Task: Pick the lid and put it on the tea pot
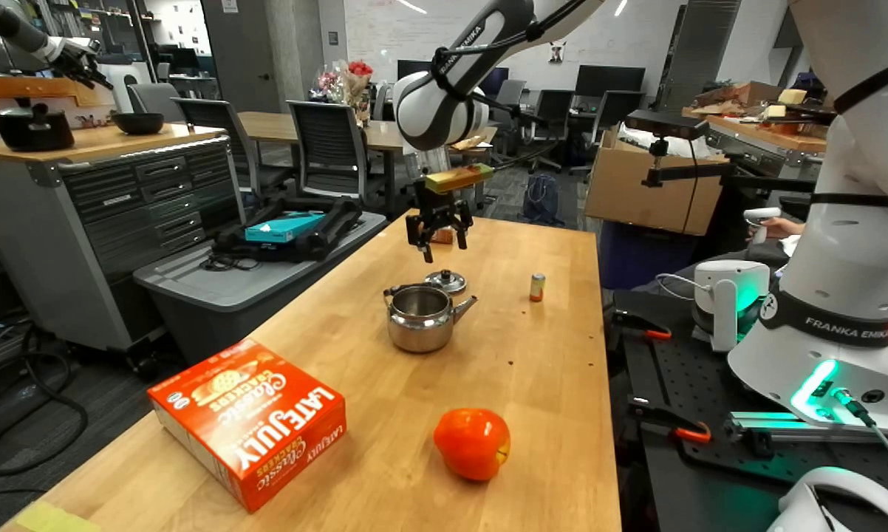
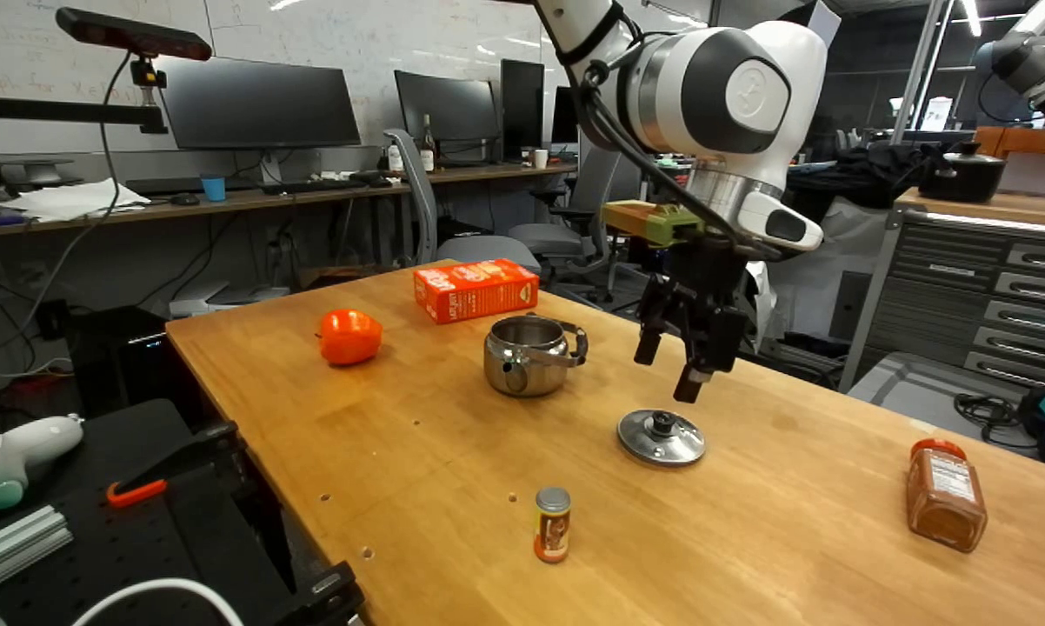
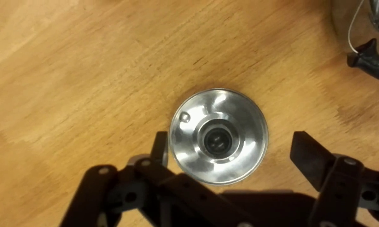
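The pincer (image 2: 668, 372) hangs spread and empty above the lid (image 2: 662, 439); I see the knob (image 3: 218, 142) below, between the fingers (image 3: 307, 160), seemingly nearer to one

lid (image 2: 662, 441): silver, black knob (image 3: 218, 141) | tea pot (image 1: 420, 329): silver | box (image 1: 248, 421): orange-red, white lettering

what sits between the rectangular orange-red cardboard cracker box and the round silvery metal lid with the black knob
The squat shiny steel tea pot stands between the box and the lid; this shows in both exterior views.
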